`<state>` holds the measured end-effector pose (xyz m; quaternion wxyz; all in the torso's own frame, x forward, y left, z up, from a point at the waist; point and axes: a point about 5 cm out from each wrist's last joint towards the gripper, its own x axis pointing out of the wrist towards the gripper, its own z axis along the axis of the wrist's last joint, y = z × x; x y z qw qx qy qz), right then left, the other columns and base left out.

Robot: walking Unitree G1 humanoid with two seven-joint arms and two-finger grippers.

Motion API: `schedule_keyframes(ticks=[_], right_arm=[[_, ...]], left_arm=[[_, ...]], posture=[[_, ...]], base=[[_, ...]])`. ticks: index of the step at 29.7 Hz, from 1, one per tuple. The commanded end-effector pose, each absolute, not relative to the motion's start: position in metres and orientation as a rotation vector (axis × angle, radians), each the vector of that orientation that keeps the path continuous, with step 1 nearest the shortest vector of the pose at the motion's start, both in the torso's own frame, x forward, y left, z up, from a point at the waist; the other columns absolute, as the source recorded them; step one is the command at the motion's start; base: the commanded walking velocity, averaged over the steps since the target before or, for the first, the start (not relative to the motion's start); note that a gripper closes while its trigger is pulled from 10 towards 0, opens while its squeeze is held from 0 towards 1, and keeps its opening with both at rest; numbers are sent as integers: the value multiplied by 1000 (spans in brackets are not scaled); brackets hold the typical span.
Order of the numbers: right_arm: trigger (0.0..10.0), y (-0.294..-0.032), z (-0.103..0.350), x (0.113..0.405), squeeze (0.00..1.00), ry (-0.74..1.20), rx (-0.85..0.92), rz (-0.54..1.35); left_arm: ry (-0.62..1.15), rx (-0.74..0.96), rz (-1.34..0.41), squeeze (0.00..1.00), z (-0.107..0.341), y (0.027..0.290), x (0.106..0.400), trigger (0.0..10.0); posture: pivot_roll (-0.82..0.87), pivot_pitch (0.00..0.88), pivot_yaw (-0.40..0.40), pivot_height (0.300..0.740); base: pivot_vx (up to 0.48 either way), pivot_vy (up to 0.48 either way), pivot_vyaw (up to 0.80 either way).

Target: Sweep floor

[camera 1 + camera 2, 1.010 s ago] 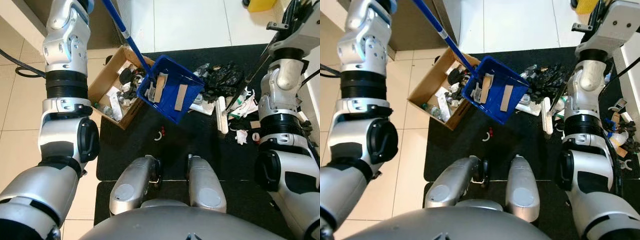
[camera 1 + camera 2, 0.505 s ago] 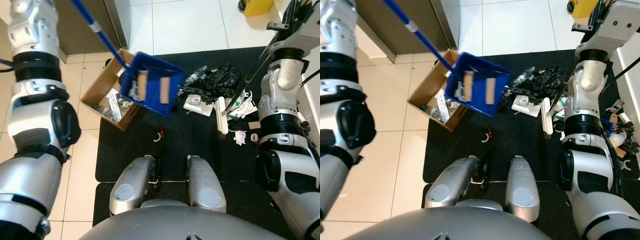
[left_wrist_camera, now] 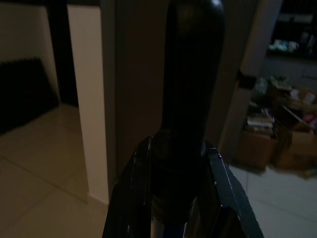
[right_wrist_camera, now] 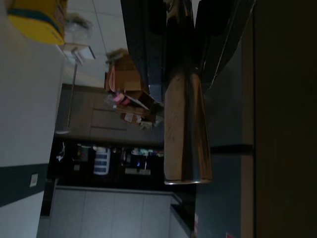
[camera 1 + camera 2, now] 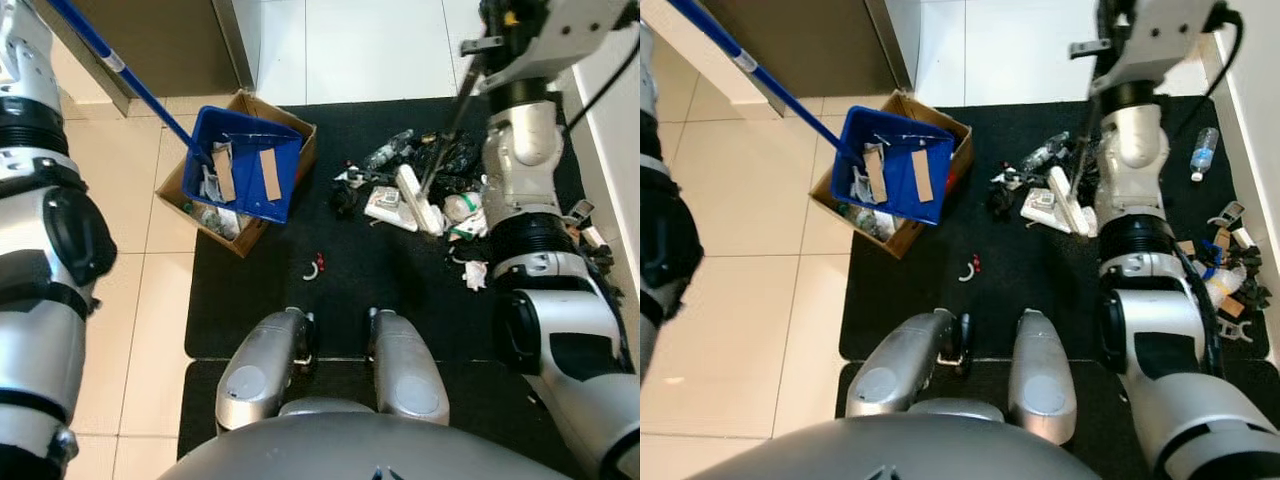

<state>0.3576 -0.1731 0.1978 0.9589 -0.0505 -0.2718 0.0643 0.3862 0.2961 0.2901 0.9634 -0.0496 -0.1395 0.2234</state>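
Note:
A blue dustpan [image 5: 245,168] with cardboard scraps in it hangs tilted over an open cardboard box [image 5: 303,146] of rubbish. Its long blue handle [image 5: 120,73] runs up to the left. In the left wrist view my left gripper [image 3: 178,198] is shut around that handle's dark end. A broom with a white head [image 5: 414,199] rests against a pile of litter [image 5: 385,185] on the black mat [image 5: 260,300]. The broom's dark handle [image 5: 447,125] rises to my right arm. My right gripper [image 4: 178,44] is shut around the metal shaft.
A small red and white scrap [image 5: 316,264] lies on the mat ahead of my knees [image 5: 330,370]. More litter [image 5: 1230,270] and a plastic bottle [image 5: 1203,152] sit along the mat's right edge by a white wall. Beige tiles lie to the left.
The dustpan has swung left and now hangs over the box. The broom head has moved left against the litter pile. The camera has hardly shifted.

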Motion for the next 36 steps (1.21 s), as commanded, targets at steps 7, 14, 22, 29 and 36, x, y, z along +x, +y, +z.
schedule_keyframes(ticks=[7, 14, 22, 29, 36], right_arm=[[10000, -161, 227, 357, 0, -706, -61, 187], [10000, -165, 229, 349, 0, -744, -44, 189], [10000, -173, 227, 341, 0, -763, -44, 165], [10000, -177, 225, 335, 0, -765, -45, 150], [10000, -178, 226, 332, 0, -767, -44, 142]], left_arm=[[-420, 63, 507, 0, 330, 318, 376, 10000], [-475, 256, 404, 0, 328, 297, 383, 10000], [-520, 517, 269, 0, 316, 258, 393, 10000], [-525, 541, 208, 0, 309, 243, 397, 10000], [-571, 552, 252, 0, 316, 236, 398, 10000]], posture=[[221, 111, 51, 740], [204, 135, 63, 740], [164, 143, 91, 740], [143, 149, 109, 740], [125, 145, 117, 740]], base=[[0, 0, 0], [0, 0, 0], [0, 0, 0], [0, 0, 0], [0, 0, 0]])
